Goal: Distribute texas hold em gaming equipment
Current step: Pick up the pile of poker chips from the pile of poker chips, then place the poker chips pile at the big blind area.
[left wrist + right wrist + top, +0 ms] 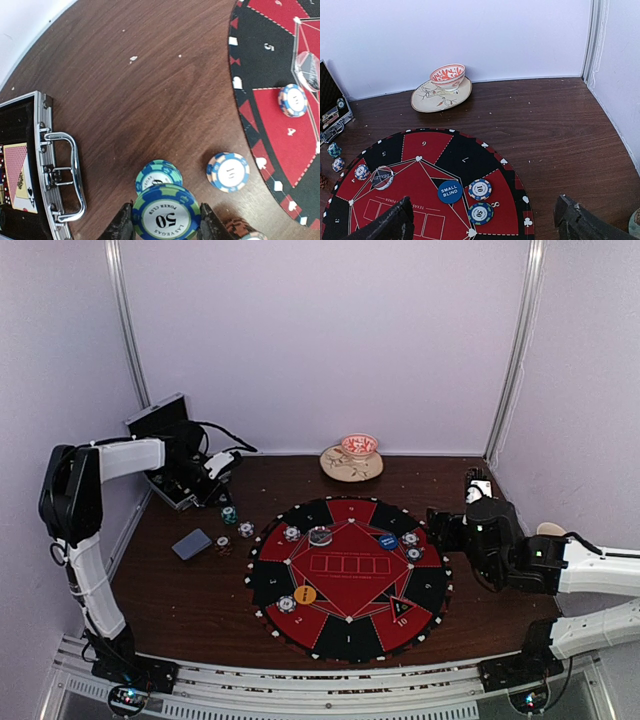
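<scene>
In the left wrist view my left gripper (166,220) is shut on a green-and-blue 50 chip (166,214), held just above a teal chip stack (159,175) on the table. A blue-and-cream 10 chip (228,171) lies to its right. From above, my left gripper (224,498) is by the loose chips (246,529), left of the mat. The grey-blue card deck (191,544) lies nearby. My right gripper (487,225) is open and empty over the mat's right side, near a 10 chip (480,189), a 50 chip (480,213) and the blue small-blind disc (450,191). An orange disc (305,594) lies on the mat.
The round red-and-black mat (348,635) fills the table's middle, with a clear dealer button (320,536) on it. The open black silver-edged case (160,425) stands at the back left, its handle (67,175) near my left gripper. A bowl on a plate (351,462) stands at the back.
</scene>
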`<state>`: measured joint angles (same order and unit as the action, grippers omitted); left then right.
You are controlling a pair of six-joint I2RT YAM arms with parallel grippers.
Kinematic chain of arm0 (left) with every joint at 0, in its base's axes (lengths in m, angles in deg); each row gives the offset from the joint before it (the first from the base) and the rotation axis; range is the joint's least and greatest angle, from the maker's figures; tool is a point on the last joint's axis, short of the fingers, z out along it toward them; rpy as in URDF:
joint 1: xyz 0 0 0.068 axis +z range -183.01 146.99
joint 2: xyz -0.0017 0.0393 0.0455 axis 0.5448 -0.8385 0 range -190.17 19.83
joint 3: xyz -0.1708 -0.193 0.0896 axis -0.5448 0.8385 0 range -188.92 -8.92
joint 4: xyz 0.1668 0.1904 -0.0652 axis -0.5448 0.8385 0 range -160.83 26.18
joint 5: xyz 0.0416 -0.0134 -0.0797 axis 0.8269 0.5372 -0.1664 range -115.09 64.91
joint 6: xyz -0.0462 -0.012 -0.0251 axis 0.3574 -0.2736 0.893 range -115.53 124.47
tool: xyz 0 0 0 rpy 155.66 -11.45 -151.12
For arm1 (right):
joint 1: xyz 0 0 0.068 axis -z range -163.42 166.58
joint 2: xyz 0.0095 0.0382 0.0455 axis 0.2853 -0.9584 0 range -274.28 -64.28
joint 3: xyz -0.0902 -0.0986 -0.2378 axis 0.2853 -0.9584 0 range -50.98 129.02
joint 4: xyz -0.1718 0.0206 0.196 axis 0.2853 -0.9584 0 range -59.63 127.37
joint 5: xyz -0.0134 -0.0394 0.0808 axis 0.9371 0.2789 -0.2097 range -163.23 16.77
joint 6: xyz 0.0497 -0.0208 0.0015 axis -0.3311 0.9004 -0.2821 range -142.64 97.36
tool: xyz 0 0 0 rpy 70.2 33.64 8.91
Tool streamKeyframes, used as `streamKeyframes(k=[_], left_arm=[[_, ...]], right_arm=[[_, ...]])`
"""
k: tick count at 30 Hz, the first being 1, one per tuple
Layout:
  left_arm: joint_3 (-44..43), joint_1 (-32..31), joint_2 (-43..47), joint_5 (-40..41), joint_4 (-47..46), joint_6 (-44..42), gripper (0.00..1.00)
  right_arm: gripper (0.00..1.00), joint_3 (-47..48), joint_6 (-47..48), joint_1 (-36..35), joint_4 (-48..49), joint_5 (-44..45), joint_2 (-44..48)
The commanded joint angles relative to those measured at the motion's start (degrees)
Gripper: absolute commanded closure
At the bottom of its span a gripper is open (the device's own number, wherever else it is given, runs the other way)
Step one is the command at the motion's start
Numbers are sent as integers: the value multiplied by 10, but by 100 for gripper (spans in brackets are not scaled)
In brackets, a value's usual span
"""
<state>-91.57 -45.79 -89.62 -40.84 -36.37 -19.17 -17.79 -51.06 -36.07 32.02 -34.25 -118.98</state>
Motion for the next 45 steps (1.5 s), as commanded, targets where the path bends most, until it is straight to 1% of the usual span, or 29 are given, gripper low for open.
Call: streamKeyframes(k=[1, 7, 17, 21, 30, 34, 36, 40, 45], left_arm=[[24, 4, 44, -33, -14, -21, 86], [62, -8, 88, -55, -17, -38, 86], [122, -57, 157, -71, -31, -57, 86], [150, -88, 182, -69, -31, -74, 86], [249, -192, 263, -80, -30, -130, 86], [306, -258, 301, -90, -35, -168, 86], [327, -291, 313, -85, -48, -171, 86], [338, -341, 306, -82, -57, -170, 86], [326, -406, 262, -67, -57, -174, 86]], right_arm=[[1, 7, 2, -3, 2, 5, 2], [1, 7, 2, -2, 4, 7, -4], [1, 8, 2, -2, 6, 9, -8], [1, 7, 2, -2, 6, 9, -9], [1, 8, 4, -2, 6, 10, -12], [1, 8, 4, -3, 8, 13, -14], [1, 8, 5, -3, 7, 13, -17], [1, 9, 6, -3, 7, 15, -18], [1, 9, 7, -3, 3, 20, -15]])
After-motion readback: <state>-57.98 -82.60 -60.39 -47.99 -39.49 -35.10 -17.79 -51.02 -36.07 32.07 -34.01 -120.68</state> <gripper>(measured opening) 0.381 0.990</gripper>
